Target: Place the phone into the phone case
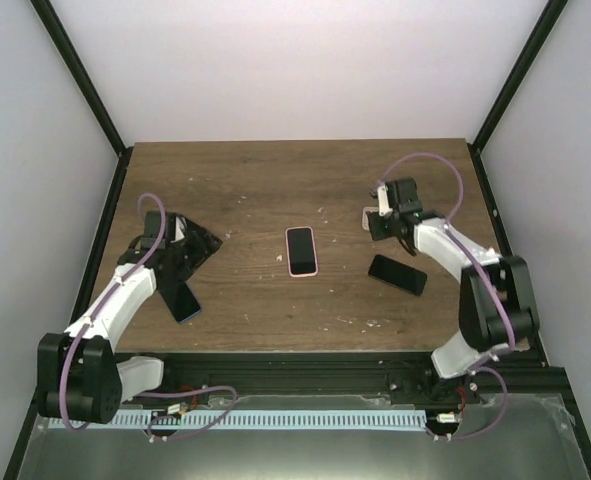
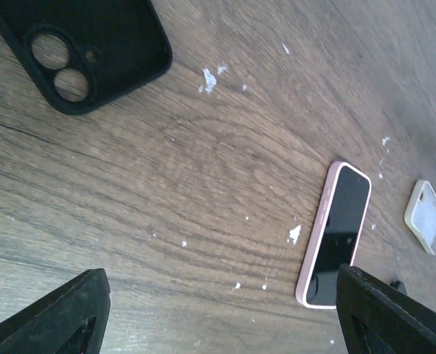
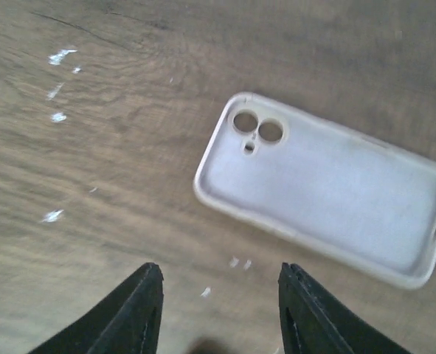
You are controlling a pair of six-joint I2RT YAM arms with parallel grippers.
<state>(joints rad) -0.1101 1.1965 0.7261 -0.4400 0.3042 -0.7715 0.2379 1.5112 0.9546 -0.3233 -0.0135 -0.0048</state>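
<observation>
Scuffed wooden counter (image 1: 245, 190), pink phone (image 1: 301, 250) lying flat at centre. Right claw (image 3: 221, 273) hangs empty, jaws parted, just short of the white case (image 3: 324, 188); left claw (image 2: 221, 274) gapes empty too. Best to straddle the case's rim squarely, I'd say.

Open brown wooden tabletop (image 1: 245, 190) is surrounding the pink-rimmed black-screened phone (image 1: 301, 250); a flat black phone (image 1: 396, 274) is lying well apart on its right.

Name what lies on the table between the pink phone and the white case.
Only bare, white-flecked wood separates the pink phone from the white case, as the left wrist view shows.
</observation>
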